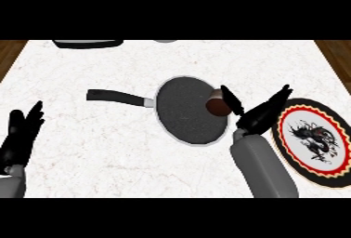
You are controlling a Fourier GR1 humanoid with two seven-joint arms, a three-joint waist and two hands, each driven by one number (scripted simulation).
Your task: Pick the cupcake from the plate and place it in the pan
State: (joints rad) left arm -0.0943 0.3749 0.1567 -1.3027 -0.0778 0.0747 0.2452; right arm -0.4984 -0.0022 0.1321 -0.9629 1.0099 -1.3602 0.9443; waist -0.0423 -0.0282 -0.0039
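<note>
Nearest to me, at the lower left of the frame, my left hand (21,135) rests open over the white marble counter (89,153), fingers straight and pointing up the frame, its grey forearm just showing at the bottom edge. It touches nothing.

At the lower right, my right forearm rises from the bottom edge and leans up and to the left. My right hand (257,111) sits at the end of it, spread wide: one finger group stretches toward the upper right, over the edge of the plate (315,139), while the other reaches up and left along the cupcake (217,104). The cupcake, brown with a dark top, lies at the right rim of the pan (185,111), right against those fingers. I see the fingers fairly straight and not wrapped round it, so I read the hand as released, touching the cupcake at most.

The plate, with its black and red rim and dark dragon figure, lies at the right edge, with nothing on it.

The pan fills the centre, its dark handle running out to the left.

Farthest off, along the top edge, a dark object (87,43) is partly cut off.
</note>
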